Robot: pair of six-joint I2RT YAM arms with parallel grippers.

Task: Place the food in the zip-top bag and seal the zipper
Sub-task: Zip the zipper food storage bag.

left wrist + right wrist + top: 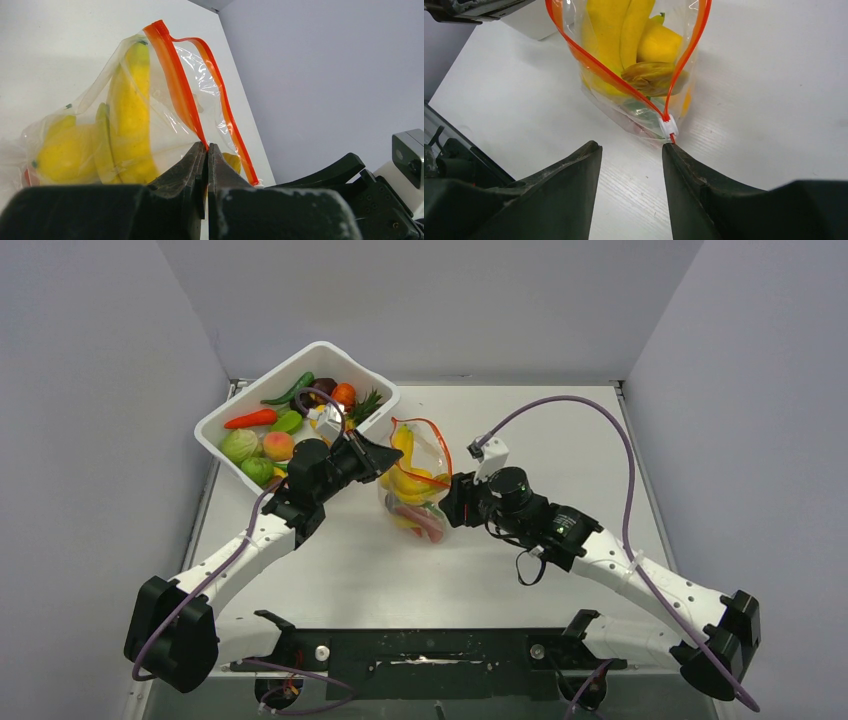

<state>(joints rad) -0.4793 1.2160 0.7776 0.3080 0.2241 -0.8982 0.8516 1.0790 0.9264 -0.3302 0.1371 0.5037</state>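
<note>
The clear zip-top bag (418, 485) stands at the table's middle with its mouth open, holding yellow bananas (131, 110), a brown piece (653, 77) and red-pink pieces. Its red zipper (172, 75) gapes in a loop, with a small white slider (668, 126) at its right end. My left gripper (207, 145) is shut on the near red strip at the bag's left side. My right gripper (631, 146) is open and empty, just short of the slider end; its right fingertip (674, 150) is at the red tab.
A white tub (300, 365) at the back left holds more toy food: a carrot, green pieces, a peach, an orange piece. Grey walls close in the table on three sides. The black base rail runs along the near edge.
</note>
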